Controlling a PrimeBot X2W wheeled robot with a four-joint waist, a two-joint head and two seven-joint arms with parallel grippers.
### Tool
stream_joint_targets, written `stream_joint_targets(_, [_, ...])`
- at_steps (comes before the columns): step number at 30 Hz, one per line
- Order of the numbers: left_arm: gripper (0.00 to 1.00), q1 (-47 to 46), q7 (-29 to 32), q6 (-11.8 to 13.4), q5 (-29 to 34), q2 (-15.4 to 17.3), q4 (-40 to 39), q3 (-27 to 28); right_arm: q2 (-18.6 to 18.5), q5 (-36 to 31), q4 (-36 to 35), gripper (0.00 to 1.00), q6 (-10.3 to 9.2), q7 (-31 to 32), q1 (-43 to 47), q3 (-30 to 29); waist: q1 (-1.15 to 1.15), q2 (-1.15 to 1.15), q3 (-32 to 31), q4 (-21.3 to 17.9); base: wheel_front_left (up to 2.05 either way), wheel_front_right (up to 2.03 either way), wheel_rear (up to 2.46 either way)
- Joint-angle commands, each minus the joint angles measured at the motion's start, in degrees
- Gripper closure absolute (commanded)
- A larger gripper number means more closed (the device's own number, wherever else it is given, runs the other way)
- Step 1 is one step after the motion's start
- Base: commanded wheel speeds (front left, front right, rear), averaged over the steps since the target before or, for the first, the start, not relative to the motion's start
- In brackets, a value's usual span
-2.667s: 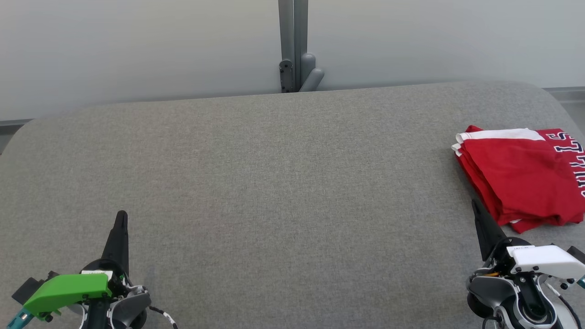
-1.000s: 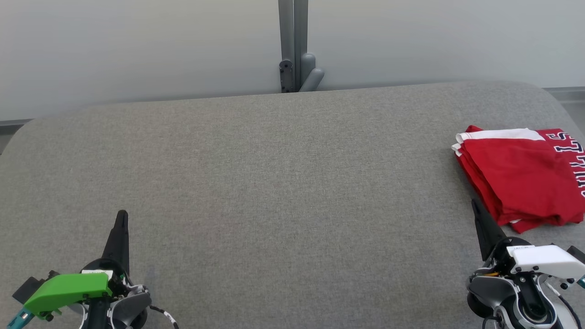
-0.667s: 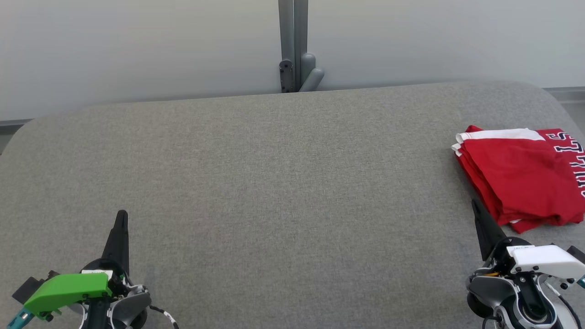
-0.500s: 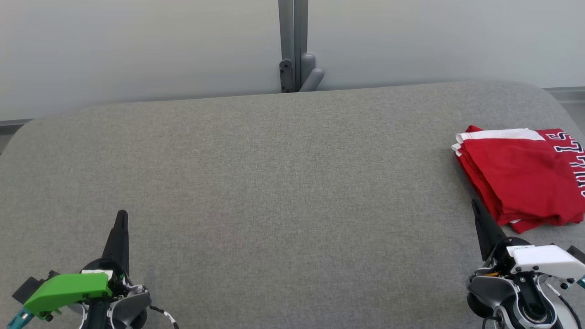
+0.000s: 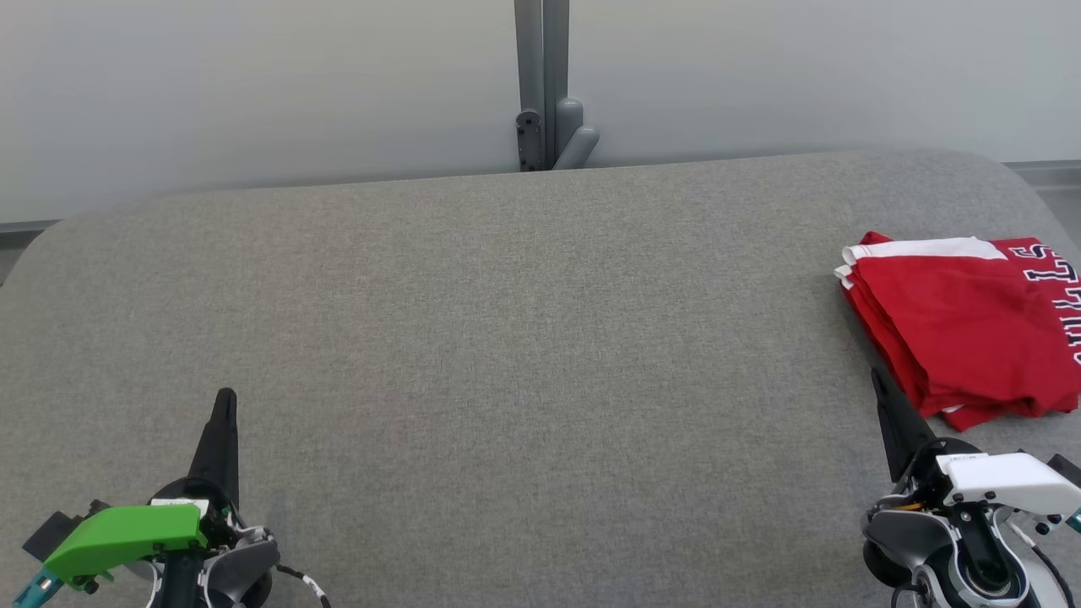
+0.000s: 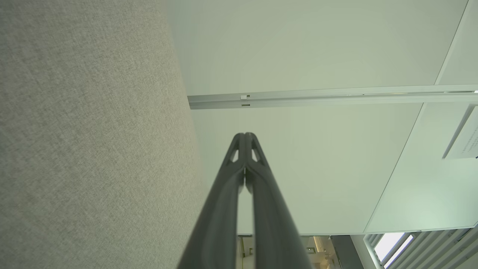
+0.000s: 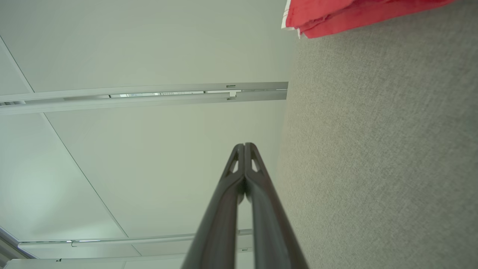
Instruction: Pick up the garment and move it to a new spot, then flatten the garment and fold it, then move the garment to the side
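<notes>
Head view: folded red garment (image 5: 971, 329), white trim and lettering, lies at the far right of the grey fabric table (image 5: 507, 338), partly cut off by the frame edge. Right gripper (image 5: 877, 376) is lower right, jaws pressed together and holding nothing, tip near the garment's left edge. Left gripper (image 5: 225, 397) is lower left, jaws together, empty, well apart from the garment. Grey post (image 5: 542, 84) and pale wall (image 5: 253, 84) stand behind the table's far edge.

Garment (image 5: 971, 325) on table's (image 5: 507, 338) right edge
</notes>
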Motion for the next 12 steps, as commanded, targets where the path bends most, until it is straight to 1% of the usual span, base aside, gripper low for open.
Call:
stream_joint_targets(1, [1.00, -0.72, 0.20, 0.00, 0.23, 0.07, 0.00, 0.31, -0.28, 0.42, -0.22, 1.00, 0.02, 0.26, -0.26, 0.01, 0.00, 0.62, 0.00, 0.00, 0.00, 0.00, 0.00])
stream_joint_targets(12, [1.00, -0.73, 0.27, 0.00, 0.28, 0.03, 0.00, 0.37, -0.28, 0.42, -0.22, 1.00, 0.02, 0.26, -0.26, 0.01, 0.00, 0.62, 0.00, 0.00, 0.00, 0.00, 0.00])
